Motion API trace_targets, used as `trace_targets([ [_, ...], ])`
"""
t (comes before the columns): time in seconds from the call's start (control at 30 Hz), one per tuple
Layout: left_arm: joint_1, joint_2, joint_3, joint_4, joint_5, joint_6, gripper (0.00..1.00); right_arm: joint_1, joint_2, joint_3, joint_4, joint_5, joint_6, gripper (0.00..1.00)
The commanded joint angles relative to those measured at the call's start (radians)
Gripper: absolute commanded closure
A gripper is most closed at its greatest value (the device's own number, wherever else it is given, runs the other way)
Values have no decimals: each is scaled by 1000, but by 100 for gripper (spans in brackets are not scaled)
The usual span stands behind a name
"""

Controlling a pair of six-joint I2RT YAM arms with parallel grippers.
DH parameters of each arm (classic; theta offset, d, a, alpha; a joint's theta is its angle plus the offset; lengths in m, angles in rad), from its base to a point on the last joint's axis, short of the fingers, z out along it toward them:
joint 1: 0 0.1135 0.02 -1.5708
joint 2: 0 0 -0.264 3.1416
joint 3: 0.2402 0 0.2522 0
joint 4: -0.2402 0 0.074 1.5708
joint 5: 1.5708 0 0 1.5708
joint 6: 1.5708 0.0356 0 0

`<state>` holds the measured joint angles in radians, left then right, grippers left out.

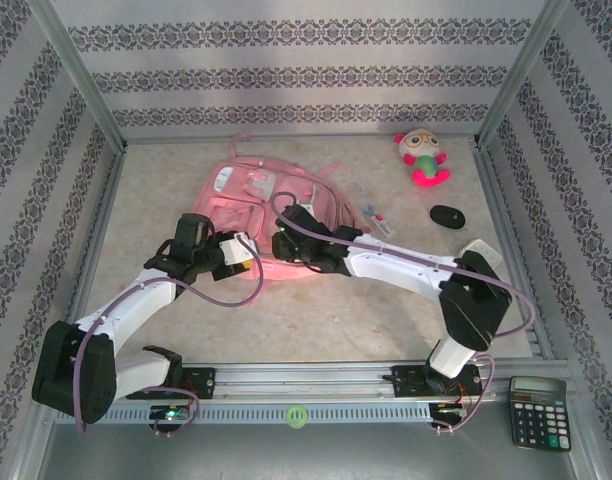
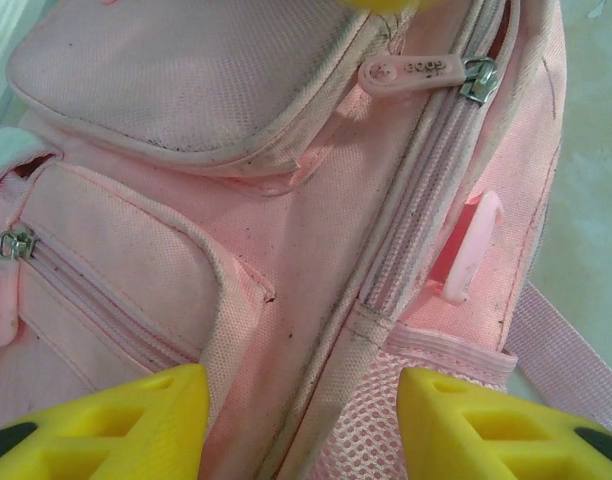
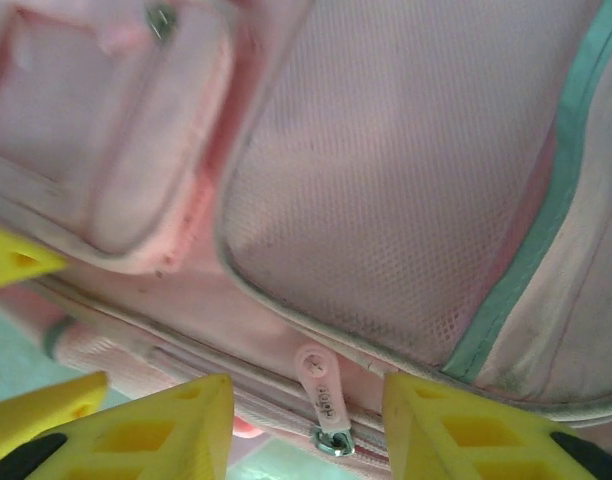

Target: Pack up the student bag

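- The left gripper (image 1: 236,252) sits at the near left edge of the backpack (image 1: 256,200). The left wrist view adds that its yellow fingers (image 2: 116,425) stand apart, clamping nothing, above a seam beside a mesh pocket (image 2: 386,445).
- One pink backpack lies flat, front pockets up, mid-table towards the back, under both grippers.
- The wrist views show a pink zip pull (image 2: 414,72) that is too small to make out from above.
- The right gripper (image 1: 286,243) is at the backpack's near right edge. In the right wrist view its jaws are parted, with a zip pull (image 3: 321,390) lying between them, untouched.
- Seen from above, the right side of the table (image 1: 386,320) holds one small stick-shaped item (image 1: 379,222), one plush toy (image 1: 422,158) and one black oval object (image 1: 447,216).
- One calculator (image 1: 538,411) lies at the near right corner.
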<state>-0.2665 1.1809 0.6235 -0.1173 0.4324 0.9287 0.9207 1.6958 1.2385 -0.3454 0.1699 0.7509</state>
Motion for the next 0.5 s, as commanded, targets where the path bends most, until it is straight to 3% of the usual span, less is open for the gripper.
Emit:
trace_targets([
  [0.0,9,-17,-12,43,-2,-34,48,22,40,62,-108,29,-27,57],
  [0.33,9,-24,-15,73,6,-67,48,33,128,100,-113,118,48,63],
  [0.47,10,-27,-15,73,4,-71,48,42,148,114,-138,194,76,59],
])
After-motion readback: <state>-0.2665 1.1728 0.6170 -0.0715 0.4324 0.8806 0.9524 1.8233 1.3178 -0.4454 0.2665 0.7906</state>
